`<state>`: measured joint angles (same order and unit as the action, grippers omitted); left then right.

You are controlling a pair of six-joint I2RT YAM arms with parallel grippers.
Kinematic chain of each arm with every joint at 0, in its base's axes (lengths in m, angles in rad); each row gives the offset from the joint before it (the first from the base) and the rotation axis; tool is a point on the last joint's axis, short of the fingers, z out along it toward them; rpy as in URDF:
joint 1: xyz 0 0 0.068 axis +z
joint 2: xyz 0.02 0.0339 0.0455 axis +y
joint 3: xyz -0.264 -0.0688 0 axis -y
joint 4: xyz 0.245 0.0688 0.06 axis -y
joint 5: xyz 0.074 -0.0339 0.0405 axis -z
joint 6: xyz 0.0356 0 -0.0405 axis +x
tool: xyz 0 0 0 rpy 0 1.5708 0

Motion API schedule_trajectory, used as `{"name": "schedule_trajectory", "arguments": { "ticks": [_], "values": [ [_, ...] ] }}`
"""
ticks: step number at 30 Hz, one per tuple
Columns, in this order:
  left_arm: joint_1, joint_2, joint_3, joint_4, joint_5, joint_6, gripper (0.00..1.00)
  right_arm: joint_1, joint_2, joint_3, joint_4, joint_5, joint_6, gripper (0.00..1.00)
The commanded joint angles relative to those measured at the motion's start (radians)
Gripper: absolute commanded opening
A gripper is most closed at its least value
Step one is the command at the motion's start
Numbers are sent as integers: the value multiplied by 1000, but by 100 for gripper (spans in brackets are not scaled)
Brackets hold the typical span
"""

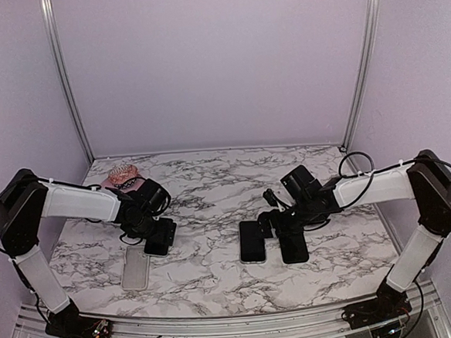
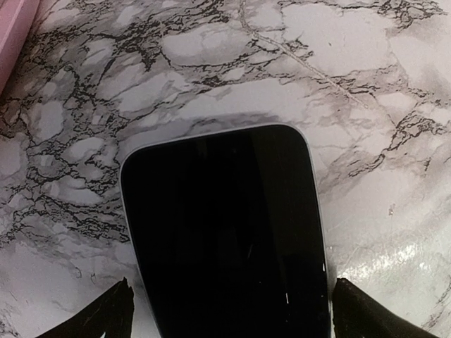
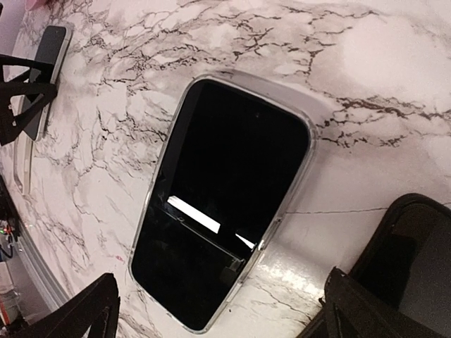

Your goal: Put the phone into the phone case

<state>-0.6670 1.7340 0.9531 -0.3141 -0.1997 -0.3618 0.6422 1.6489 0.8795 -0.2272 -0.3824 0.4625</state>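
A black phone [image 2: 225,232] with a pale rim lies flat on the marble table [image 2: 366,84]. My left gripper [image 2: 232,299] stands open over its near end, one fingertip on each side and clear of it. In the top view this phone [image 1: 160,238] lies beside a clear phone case [image 1: 134,268], under my left gripper [image 1: 154,233]. A second black phone sits inside a clear case [image 3: 222,204], flat on the table. My right gripper [image 3: 218,303] hangs open above it, holding nothing. The top view shows that cased phone [image 1: 252,240] left of my right gripper [image 1: 276,226].
A flat black case-like object [image 3: 402,267] lies just right of the cased phone, also visible from above [image 1: 294,248]. A pink thing [image 1: 123,176] sits at the back left, behind the left arm. Purple walls and metal posts close in the table.
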Motion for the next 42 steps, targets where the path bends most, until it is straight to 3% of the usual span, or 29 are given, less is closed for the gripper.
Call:
{"name": "schedule_trajectory", "arguments": {
  "ticks": [1,11,21,24,29,33,38,42],
  "values": [
    [-29,37,34,-75,-13,-17,99,35,1,73,-159,192,-53,99],
    [-69,94,78,-156,-81,5,98,53,-1,111,-209,256,-84,99],
    [-88,100,94,-157,-46,63,41,85,-19,168,-238,328,-113,99],
    [-107,36,90,-120,-71,94,38,101,-34,171,-211,314,-134,99],
    [-201,-227,-35,171,-162,207,26,141,-90,170,5,212,-137,98],
    [-291,-417,-187,508,-215,289,27,195,-90,172,385,111,-75,98],
    [-345,-451,-215,576,-262,314,28,252,8,232,612,82,-31,98],
    [-365,-446,-206,605,-290,344,29,277,88,305,664,-3,-25,94]
  ]
}}
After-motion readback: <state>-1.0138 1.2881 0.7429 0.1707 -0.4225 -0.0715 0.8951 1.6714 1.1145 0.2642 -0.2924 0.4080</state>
